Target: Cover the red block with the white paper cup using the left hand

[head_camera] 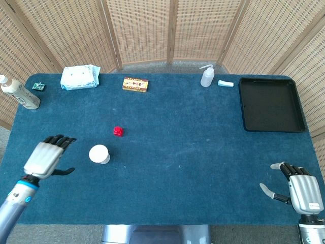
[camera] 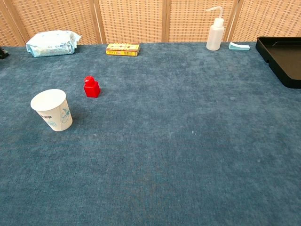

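Your left hand (head_camera: 45, 158) is hovering over the blue felt-covered desk (head_camera: 193, 168) with its fingers spread wide, holding nothing, just left of the white paper cup (head_camera: 99, 154) and not touching it. The cup is standing upright, mouth up, near the small red plastic block (head_camera: 118, 131), which is sitting uncovered a little farther back and to the right. Your right hand (head_camera: 300, 190) is hovering open and empty at the desk's near right corner.
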Robot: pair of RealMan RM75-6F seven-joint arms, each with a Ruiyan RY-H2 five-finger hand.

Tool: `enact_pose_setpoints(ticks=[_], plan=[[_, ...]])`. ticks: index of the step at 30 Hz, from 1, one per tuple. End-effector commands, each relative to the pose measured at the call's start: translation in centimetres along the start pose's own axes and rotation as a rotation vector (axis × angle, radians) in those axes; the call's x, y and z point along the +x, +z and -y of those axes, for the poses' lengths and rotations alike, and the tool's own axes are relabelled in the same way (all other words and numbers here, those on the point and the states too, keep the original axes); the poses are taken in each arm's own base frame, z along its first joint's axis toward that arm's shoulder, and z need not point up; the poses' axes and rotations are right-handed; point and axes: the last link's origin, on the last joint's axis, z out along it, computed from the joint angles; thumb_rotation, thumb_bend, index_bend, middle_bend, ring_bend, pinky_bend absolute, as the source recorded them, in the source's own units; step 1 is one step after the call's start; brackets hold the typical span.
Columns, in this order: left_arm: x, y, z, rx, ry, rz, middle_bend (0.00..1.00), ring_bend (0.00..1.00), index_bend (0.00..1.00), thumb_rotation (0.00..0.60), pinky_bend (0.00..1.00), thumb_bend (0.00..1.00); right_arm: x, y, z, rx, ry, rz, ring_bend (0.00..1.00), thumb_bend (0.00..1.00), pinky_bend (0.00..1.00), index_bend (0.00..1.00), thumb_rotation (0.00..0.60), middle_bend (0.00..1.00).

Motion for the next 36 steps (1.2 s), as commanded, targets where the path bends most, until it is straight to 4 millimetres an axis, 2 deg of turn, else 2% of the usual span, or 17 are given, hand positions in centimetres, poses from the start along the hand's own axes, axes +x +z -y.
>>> enact_pose_setpoints(ticks=[1,6,8,18,36], plan=[[0.2,2.5,-2.1,-0.061,0.063,0.038,0.18,0.11,0.18,0.333,0.23,0.17,0.2,0.0,-0.2,-0.009,0.001,-0.005,0.44,0.27,0.41,0.37,0.132,0.41],[-0.3,3.9,-3.9,-0.081,0.127,0.063,0.14,0.06,0.18,0.345,0.20,0.17,0.4,0.0,-0.5,-0.018,0.011,-0.014,0.44,0.27,0.41,0.37,0.134,0.41],[-0.6,4.3,-4.5,-0.088,0.128,0.072,0.14,0.04,0.18,0.370,0.19,0.17,0.5,-0.1,-0.6,-0.022,0.012,-0.018,0.44,0.27,0.41,0.37,0.133,0.41],[-2.6,5.9,-7.1,-0.120,0.114,0.118,0.13,0.04,0.18,0.381,0.19,0.17,1.4,-0.7,-1.4,-0.053,0.015,-0.037,0.44,0.27,0.41,0.37,0.129,0.41],[-4.0,7.7,-7.7,-0.079,0.059,0.149,0.13,0.04,0.26,0.381,0.19,0.20,1.9,-1.4,-1.7,-0.088,0.027,-0.034,0.44,0.27,0.41,0.37,0.132,0.41]])
